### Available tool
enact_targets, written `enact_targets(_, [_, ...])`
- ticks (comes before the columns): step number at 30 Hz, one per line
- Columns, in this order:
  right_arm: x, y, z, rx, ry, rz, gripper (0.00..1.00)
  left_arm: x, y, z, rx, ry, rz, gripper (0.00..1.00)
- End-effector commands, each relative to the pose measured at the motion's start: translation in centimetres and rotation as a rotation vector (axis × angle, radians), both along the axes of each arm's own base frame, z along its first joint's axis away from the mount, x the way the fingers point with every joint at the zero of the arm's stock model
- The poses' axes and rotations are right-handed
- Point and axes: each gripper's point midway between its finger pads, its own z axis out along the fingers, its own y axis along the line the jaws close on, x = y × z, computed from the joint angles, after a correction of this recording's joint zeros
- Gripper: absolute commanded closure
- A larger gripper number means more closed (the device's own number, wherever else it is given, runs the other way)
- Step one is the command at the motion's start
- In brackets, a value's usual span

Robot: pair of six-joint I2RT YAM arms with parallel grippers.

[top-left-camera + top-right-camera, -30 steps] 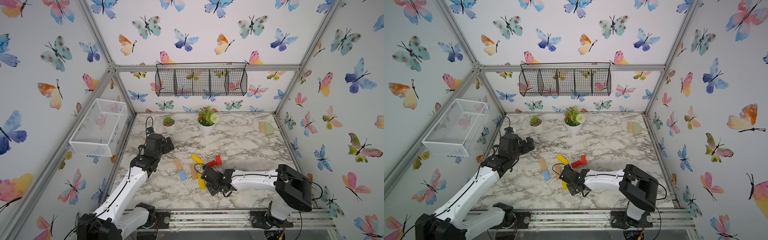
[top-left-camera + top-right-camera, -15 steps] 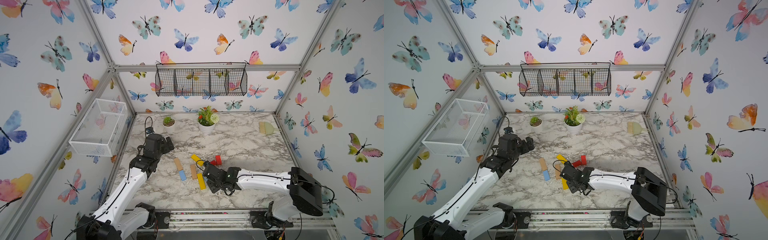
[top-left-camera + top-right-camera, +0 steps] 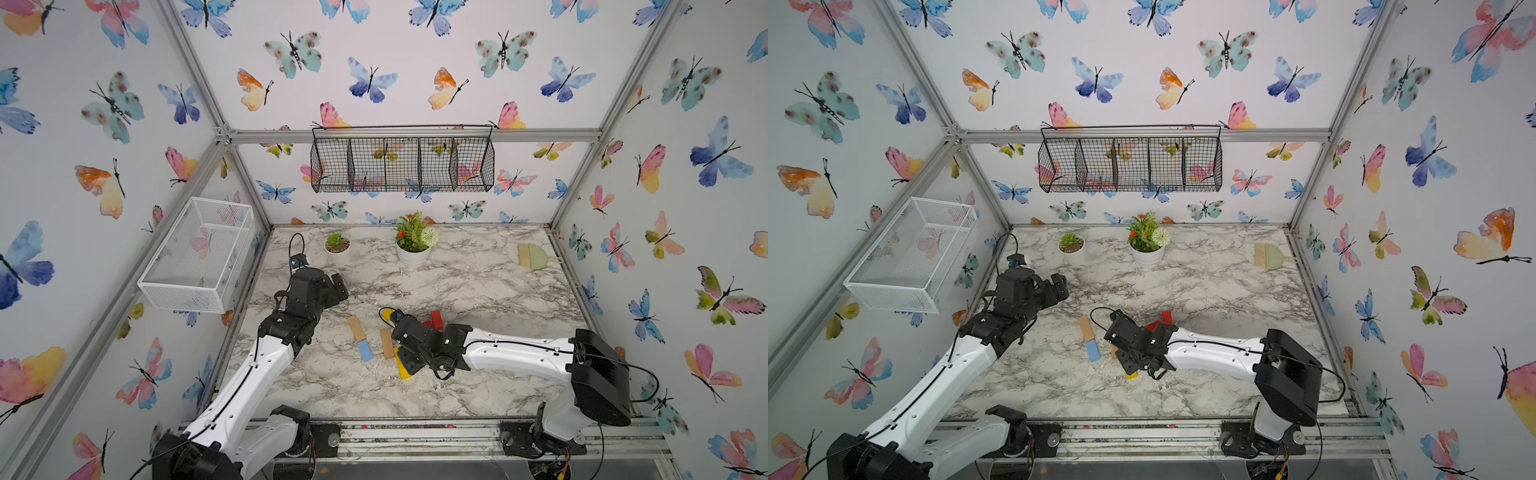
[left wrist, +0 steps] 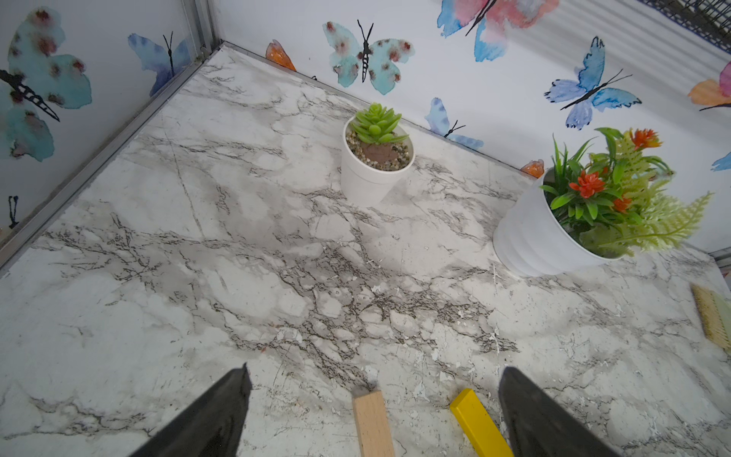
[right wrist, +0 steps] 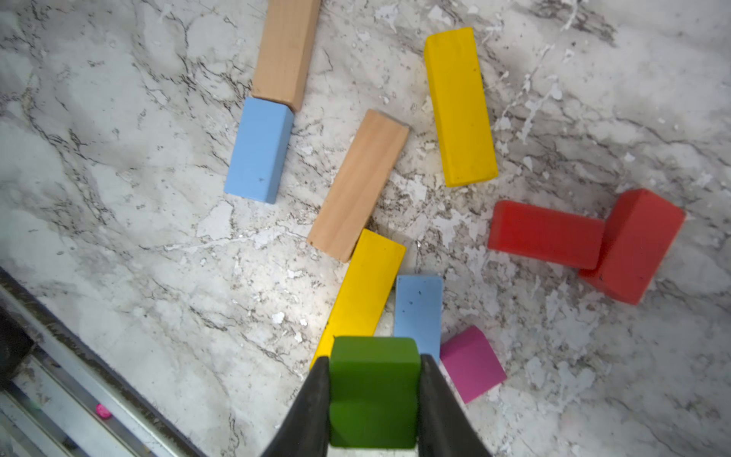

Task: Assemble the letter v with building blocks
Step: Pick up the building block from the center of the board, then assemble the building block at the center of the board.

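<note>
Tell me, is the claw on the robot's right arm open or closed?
Closed, gripping. In the right wrist view the right gripper's two black fingers press against opposite sides of the green cube, with no gap showing.

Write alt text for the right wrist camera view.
The right gripper is shut on a green cube. On the marble table beyond lie two yellow bars, two tan bars, two light blue bars, two red bars and a magenta cube.
</note>
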Motion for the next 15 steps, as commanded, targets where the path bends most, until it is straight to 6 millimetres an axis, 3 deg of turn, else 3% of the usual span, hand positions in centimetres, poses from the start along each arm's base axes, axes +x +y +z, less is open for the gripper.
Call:
enact_targets(1, [0.3,1.9,-0.1,0.001,0.003,0.061,0.75,0.1,0.2,2.4,-0.017,-0.061,-0.002,0.02])
enact_targets(15, [0.2,6.5,-2.4,0.001,0.072,0.170,0.76,-0.1,1.0,3.6,-0.026,-0.090,0.027,0.02])
